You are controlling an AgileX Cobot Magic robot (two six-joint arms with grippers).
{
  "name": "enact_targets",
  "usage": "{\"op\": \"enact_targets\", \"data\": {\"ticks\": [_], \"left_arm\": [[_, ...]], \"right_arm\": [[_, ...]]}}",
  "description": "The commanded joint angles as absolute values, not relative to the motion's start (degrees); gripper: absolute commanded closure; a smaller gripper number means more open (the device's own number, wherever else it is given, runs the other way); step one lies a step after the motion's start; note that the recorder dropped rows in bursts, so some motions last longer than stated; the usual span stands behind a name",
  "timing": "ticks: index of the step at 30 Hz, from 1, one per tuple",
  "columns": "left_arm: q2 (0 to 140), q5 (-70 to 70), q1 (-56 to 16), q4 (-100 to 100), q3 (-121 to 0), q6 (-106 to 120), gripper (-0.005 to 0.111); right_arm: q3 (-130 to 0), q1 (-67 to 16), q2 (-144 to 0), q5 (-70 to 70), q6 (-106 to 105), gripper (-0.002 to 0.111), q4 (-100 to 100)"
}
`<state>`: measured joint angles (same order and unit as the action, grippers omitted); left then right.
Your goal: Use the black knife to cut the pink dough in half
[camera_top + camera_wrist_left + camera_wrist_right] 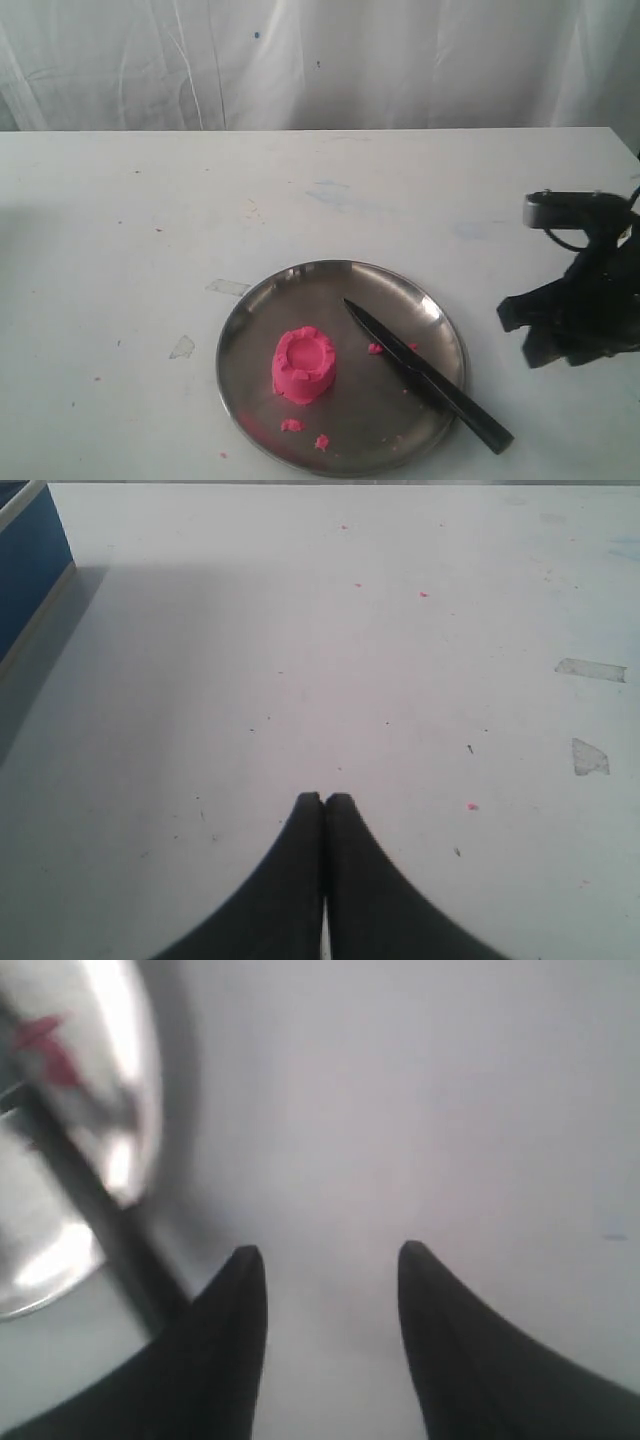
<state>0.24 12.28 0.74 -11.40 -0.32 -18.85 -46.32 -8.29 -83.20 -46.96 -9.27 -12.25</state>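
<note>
The pink dough [303, 364], a cup-like lump, stands whole on the left half of the round metal plate [250, 330]. Across the plate's right side lies the black knife [425, 374], tip toward the plate's middle, handle over the rim. My right gripper [522, 330] is open just right of the plate, near the knife handle, holding nothing. In the right wrist view the right gripper [330, 1255] is over bare table, with the knife [95, 1210] and plate [50, 1260] blurred beside it. My left gripper [323, 798] is shut and empty; it is out of the exterior view.
Small pink crumbs [292, 425] lie on the plate and table. Tape scraps [229, 287] are stuck to the white table left of the plate. A blue box [25, 565] stands at the table edge in the left wrist view. A white curtain hangs behind.
</note>
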Motion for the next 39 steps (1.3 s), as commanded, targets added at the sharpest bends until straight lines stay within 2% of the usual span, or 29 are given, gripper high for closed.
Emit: {"op": "enact_targets", "data": {"ticks": [1, 4, 9, 16, 23, 39], "left_arm": [[0.0, 12.1, 0.4, -11.4, 0.0, -19.2, 0.107], [0.0, 12.1, 0.4, -11.4, 0.0, -19.2, 0.107], [0.0, 12.1, 0.4, -11.4, 0.0, -19.2, 0.107], [0.0, 12.1, 0.4, -11.4, 0.0, -19.2, 0.107], [0.0, 12.1, 0.4, -11.4, 0.0, -19.2, 0.107], [0.0, 12.1, 0.4, -11.4, 0.0, -19.2, 0.107]], "right_arm": [[-46.6, -7.4, -83.9, -51.5, -35.6, 0.068, -36.1], [-46.6, -7.4, -83.4, -50.6, -43.5, 0.068, -38.6], [-46.6, -7.4, -83.5, -47.1, -43.2, 0.068, -38.7], [-46.6, -7.4, -85.1, -54.4, -39.2, 0.067, -36.5], [-46.6, -7.4, -93.4, -56.7, -37.0, 0.053, -34.2], [-46.6, -7.4, -101.0, -56.8, -38.4, 0.053, -35.1]]}}
